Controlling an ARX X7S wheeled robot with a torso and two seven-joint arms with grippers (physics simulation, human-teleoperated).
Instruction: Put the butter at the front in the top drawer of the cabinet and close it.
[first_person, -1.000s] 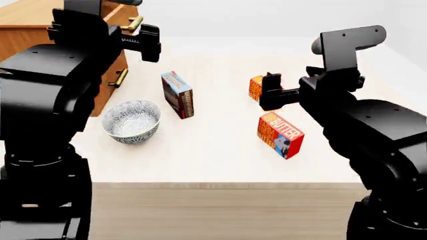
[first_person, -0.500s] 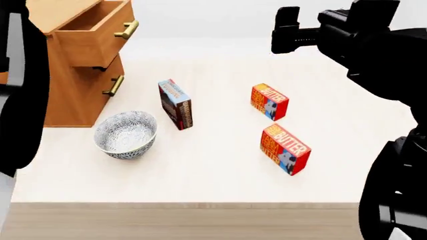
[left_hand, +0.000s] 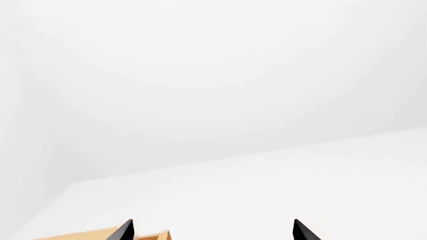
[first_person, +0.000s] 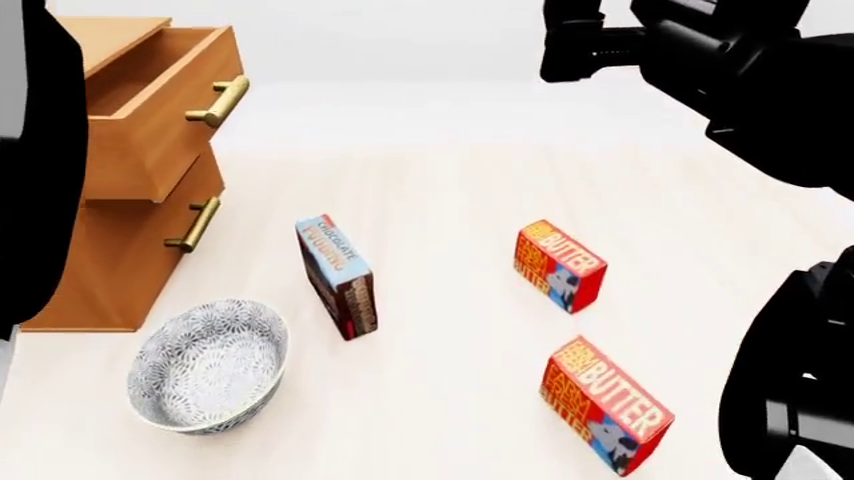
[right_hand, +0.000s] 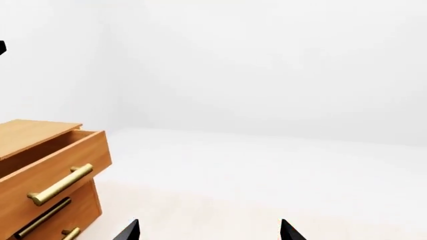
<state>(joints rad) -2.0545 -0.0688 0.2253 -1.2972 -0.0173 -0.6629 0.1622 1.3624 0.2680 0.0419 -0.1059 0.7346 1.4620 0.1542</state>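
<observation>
Top drawer (first_person: 154, 120) pulled open, both grippers raised clear of the table (first_person: 441, 200), nothing held.

Front butter (first_person: 607, 403) at 5 o'clock in head view, lying flat near table's front edge; second butter carton (first_person: 559, 265) at 3 o'clock, well apart from it. Chocolate pudding box (first_person: 336, 276) standing on edge near centre, patterned bowl (first_person: 207, 366) at 8 o'clock just beside it. Cabinet (first_person: 114, 260) at 10 o'clock, brass handle (first_person: 218, 101) on open drawer. Right gripper (right_hand: 209, 231) fingertips spread apart, empty, facing bare wall, cabinet at left edge of its view. Left gripper (left_hand: 211, 231) fingertips likewise spread, empty, pointing at bare wall with a sliver of wood at frame edge.
</observation>
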